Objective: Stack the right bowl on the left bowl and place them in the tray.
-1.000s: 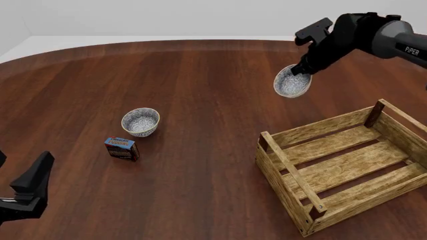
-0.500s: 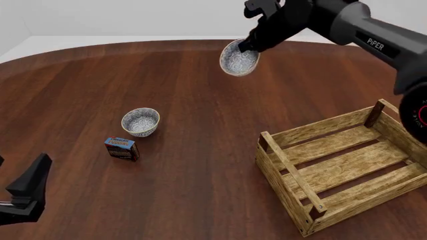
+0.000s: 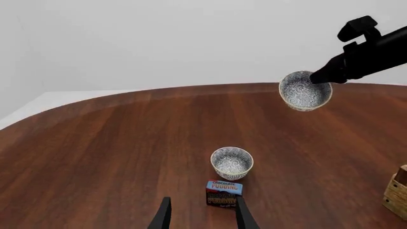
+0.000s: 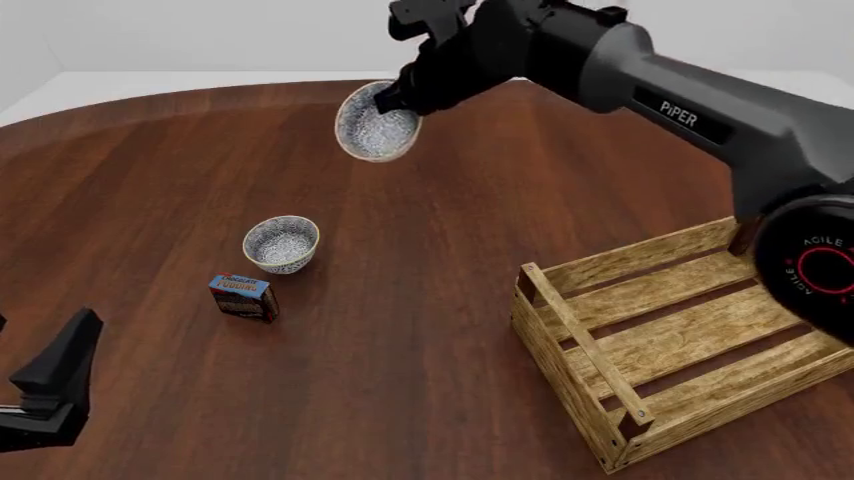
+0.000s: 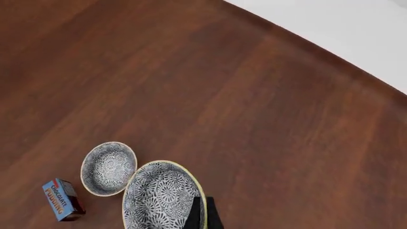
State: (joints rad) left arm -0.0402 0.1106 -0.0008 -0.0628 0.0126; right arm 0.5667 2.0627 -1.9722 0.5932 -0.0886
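Note:
My right gripper [image 4: 396,101] is shut on the rim of the right bowl [image 4: 378,122], a grey-white speckled bowl that hangs tilted high above the table's far middle. The held bowl [image 3: 305,90] also shows in the left wrist view, and in the right wrist view the bowl [image 5: 162,200] fills the foreground. The left bowl [image 4: 282,243] stands upright on the table, below and to the left of the held one. The wooden slat tray [image 4: 583,345] sits at the near right with nothing in it. My left gripper [image 4: 44,323] waits open at the near left, fingers [image 3: 164,215] apart, aimed at the left bowl [image 3: 231,162].
A small blue-brown pudding box [image 4: 246,297] lies just in front of the left bowl, between it and my left gripper. The right arm's long dark link [image 4: 667,95] stretches across the far right above the tray. A corner of the tray [image 3: 397,191] shows in the left wrist view.
The right arm has swung leftward with the bowl in its grip, from above the table's right side to the far middle, nearer the left bowl. The left gripper has sunk slightly.

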